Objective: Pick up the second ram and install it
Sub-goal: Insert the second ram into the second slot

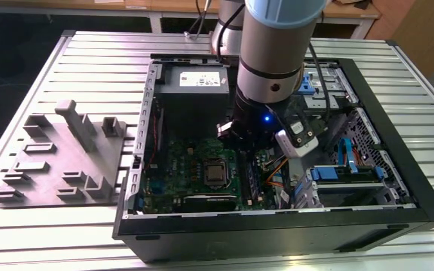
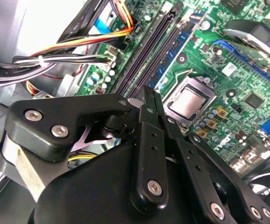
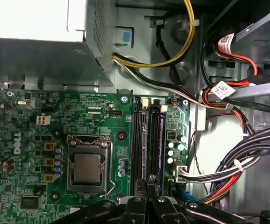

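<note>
My gripper (image 2: 149, 95) hangs inside the open computer case (image 1: 277, 221), low over the memory slots (image 3: 139, 140) on the green motherboard (image 1: 190, 152). Its two black fingers (image 3: 143, 189) are pressed together, and nothing shows between them. A thin dark-blue strip (image 3: 162, 135) runs on edge along the outer slot, beside two dark slots (image 2: 149, 51). I cannot tell whether that strip is the second ram. The processor socket (image 3: 87, 168) lies next to the slots.
The grey power-supply box (image 1: 194, 82) fills the case's far end. Cable bundles (image 3: 238, 168) run close beside the slots. Drive bays with blue latches (image 1: 345, 172) sit at the exterior view's right. A grey parts fixture (image 1: 66, 158) lies on the slatted table outside the case.
</note>
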Available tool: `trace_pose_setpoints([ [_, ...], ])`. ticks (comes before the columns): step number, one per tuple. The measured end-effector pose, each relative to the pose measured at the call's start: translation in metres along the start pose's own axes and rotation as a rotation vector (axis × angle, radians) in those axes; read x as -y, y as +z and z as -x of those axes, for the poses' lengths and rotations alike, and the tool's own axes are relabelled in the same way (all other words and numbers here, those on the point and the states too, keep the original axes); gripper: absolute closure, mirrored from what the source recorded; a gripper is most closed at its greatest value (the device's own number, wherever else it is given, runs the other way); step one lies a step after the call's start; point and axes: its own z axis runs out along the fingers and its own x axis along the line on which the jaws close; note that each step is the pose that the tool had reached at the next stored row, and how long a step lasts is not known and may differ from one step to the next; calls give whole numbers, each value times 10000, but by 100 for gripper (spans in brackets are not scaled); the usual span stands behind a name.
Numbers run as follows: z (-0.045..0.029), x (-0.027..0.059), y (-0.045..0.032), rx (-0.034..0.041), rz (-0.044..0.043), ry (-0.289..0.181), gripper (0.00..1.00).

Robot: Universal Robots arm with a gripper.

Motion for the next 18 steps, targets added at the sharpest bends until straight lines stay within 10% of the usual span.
trace_pose_setpoints([
  [14,5,0,88,-1,-2,62,89],
  [18,6,-14,90,5,136,68,89],
])
